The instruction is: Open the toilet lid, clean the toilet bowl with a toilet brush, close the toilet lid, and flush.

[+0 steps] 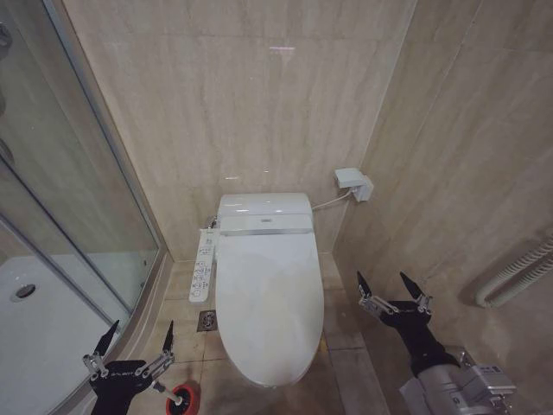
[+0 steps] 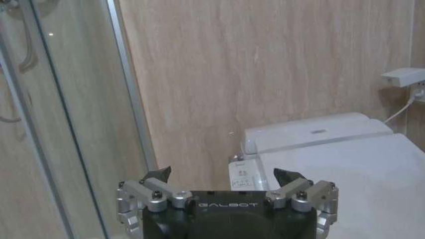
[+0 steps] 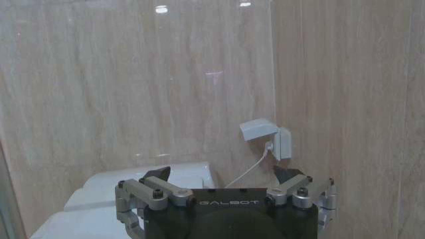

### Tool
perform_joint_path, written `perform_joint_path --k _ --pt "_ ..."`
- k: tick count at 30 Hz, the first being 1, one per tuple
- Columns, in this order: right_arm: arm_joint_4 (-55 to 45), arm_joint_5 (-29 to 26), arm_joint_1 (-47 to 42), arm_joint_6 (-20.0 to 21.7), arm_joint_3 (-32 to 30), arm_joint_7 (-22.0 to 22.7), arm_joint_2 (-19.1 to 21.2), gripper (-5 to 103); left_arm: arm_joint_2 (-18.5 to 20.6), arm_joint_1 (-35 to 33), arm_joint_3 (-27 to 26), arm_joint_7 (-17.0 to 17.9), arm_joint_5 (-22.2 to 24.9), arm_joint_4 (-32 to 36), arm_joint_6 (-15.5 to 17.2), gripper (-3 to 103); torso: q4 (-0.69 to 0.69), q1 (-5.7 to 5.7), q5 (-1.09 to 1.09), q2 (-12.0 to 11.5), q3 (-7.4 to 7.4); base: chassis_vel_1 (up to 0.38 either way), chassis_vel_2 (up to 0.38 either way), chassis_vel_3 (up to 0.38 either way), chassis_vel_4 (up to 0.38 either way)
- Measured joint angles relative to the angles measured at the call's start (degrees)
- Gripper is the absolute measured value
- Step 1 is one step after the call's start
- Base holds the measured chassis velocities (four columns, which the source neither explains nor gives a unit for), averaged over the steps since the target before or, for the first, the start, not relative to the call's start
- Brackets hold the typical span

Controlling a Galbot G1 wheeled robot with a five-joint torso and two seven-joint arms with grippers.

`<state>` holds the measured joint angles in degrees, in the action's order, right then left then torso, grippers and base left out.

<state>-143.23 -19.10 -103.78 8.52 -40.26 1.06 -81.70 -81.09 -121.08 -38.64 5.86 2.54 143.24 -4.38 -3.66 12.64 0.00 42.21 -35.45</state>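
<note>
White plastic fills the middle of the head view: the toilet lid [image 1: 269, 303] lies shut over the seat, so the toilet bowl under it is hidden except for its outer rim line at the front. Behind the lid sits the tank unit [image 1: 263, 212], against the beige tiled wall. A control panel [image 1: 204, 264] juts from the toilet's left side, with a floor drain [image 1: 207, 321] just beside the bowl's base.

The toilet brush is mostly cut off: a red holder [image 1: 184, 398] with a dark head in it sits at the picture's lower edge, left of the bowl, partly behind the left gripper [image 1: 136, 339]. That gripper hovers low on the left with its fingers spread wide, holding nothing, between the glass shower enclosure [image 1: 78, 233] and the toilet. The right gripper [image 1: 393, 287] hangs right of the lid, fingers also wide apart and empty, close to the right-hand wall, where a white hose [image 1: 517, 275] runs.

A wall socket box [image 1: 354, 183] with a cable sits right of the tank. Bare floor tiles show on both sides of the bowl, a narrow strip each.
</note>
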Motion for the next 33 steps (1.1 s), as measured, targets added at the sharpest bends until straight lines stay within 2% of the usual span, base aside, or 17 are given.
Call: perform_joint_path --k 33 --pt "0.0 0.0 0.0 0.0 0.0 0.0 0.0 100 0.0 0.0 0.0 0.0 0.0 0.0 0.0 100 0.0 0.01 0.0 0.0 0.0 0.0 0.0 0.0 0.0"
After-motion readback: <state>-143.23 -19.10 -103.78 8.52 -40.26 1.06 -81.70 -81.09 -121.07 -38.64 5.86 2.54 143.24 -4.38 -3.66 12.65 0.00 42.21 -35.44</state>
